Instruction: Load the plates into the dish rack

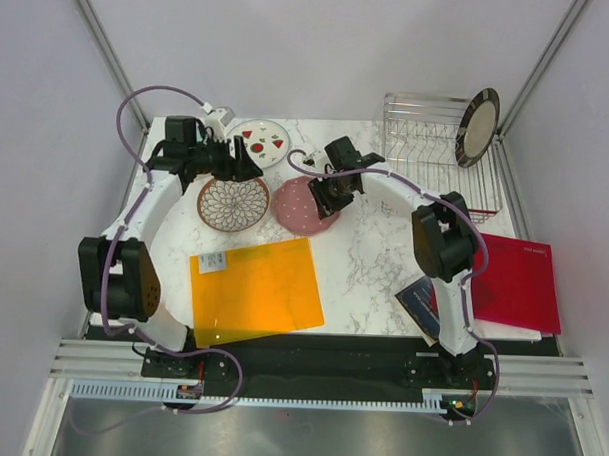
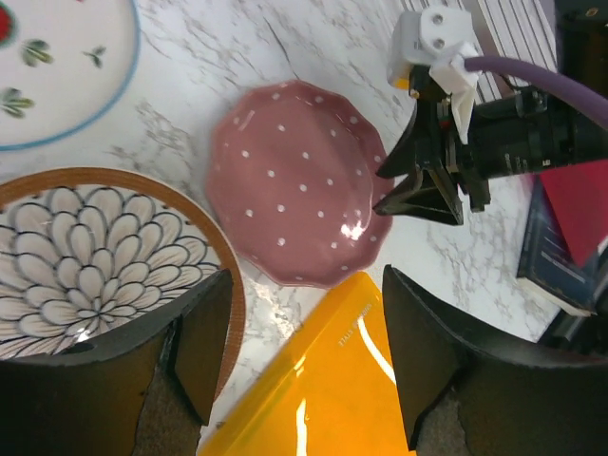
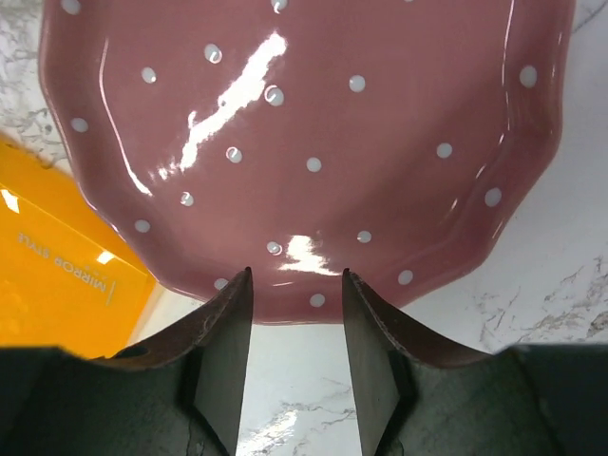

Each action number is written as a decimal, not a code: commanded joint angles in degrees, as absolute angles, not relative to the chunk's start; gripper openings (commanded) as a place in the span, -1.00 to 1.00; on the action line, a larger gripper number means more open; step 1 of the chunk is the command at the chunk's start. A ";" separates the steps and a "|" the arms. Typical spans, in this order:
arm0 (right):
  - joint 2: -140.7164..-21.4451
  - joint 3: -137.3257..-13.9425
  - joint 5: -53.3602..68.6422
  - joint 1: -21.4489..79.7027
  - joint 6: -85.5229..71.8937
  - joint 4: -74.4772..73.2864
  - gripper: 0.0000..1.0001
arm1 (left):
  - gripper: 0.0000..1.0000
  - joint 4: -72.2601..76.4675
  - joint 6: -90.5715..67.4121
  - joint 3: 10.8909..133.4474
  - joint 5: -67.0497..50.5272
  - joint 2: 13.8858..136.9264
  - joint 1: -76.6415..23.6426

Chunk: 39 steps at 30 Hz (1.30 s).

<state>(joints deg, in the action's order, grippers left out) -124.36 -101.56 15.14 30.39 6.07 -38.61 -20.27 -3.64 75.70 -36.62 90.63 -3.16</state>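
right gripper (image 3: 296, 275), jaws half-open and empty, noses the pink plate's (image 3: 313, 142) rim, likely to lift it; left gripper (image 2: 306, 275) moves beside that plate, open.

The pink dotted plate (image 3: 313, 123) looks glossy, glazed; the table (image 1: 373, 260) smooth, marble-patterned; the dish rack (image 1: 437, 153) metal wire.

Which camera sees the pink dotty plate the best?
The left wrist view: nearly the whole pink plate shows there, scalloped rim and all. The right wrist view is so close that its edges are cut off. The top view shows it small, with the right gripper over its edge.
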 commanded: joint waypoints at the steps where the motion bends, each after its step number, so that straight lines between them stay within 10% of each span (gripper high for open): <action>1: -121.82 -100.11 12.48 29.80 5.98 -38.68 0.02 | 0.43 -21.71 -6.16 77.42 -46.57 98.94 -4.04; 18: -112.94 -101.78 10.90 27.78 3.17 -37.70 0.37 | 0.34 -44.55 18.02 121.18 -37.10 135.69 -11.24; 31: -109.16 -101.61 11.78 24.09 1.85 -38.06 0.43 | 0.31 -46.41 16.61 126.03 -34.10 142.38 -13.18; 39: -108.98 -99.23 13.09 21.98 1.23 -38.49 0.43 | -0.10 -54.31 19.77 130.43 -38.67 146.16 -13.18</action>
<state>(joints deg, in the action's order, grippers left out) -111.26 -99.96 12.14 23.38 2.46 -38.22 -48.53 15.38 127.55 -35.57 144.70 -13.15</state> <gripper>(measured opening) 0.714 0.478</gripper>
